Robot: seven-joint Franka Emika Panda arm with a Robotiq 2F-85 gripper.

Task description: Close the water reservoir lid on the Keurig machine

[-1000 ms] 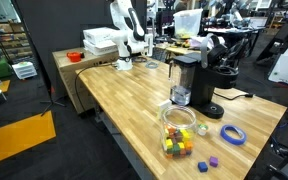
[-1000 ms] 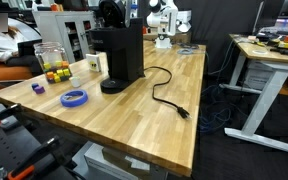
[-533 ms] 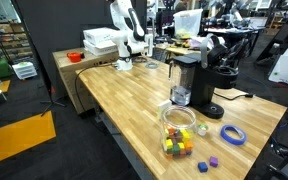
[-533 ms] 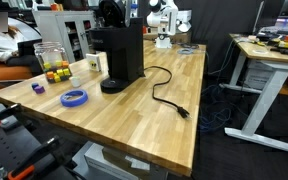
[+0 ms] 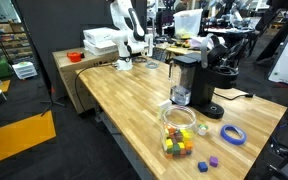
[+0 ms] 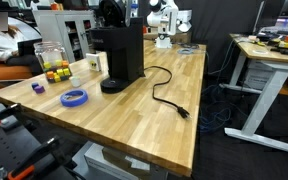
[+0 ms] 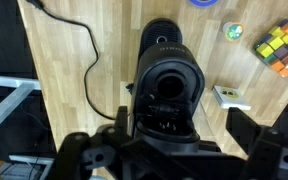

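Observation:
The black Keurig machine (image 5: 199, 82) stands on the wooden table and shows in both exterior views (image 6: 119, 55). Its smoky translucent tank (image 5: 181, 80) is on one side. In the wrist view I look straight down on the machine (image 7: 167, 60), with its round base far and a dark open cavity (image 7: 164, 108) near. My gripper (image 7: 182, 122) is open well above this cavity, one finger on each side, holding nothing. I cannot make out the water reservoir lid clearly. It is lost in the dark shapes near the camera.
A clear jar of coloured blocks (image 5: 179, 130) (image 6: 52, 62), loose blocks (image 7: 279, 45) and a blue tape roll (image 5: 233, 134) (image 6: 75, 98) lie near the machine. A black power cord (image 6: 164, 90) (image 7: 84, 50) trails over the table. A small white card (image 7: 231, 96) lies beside the machine.

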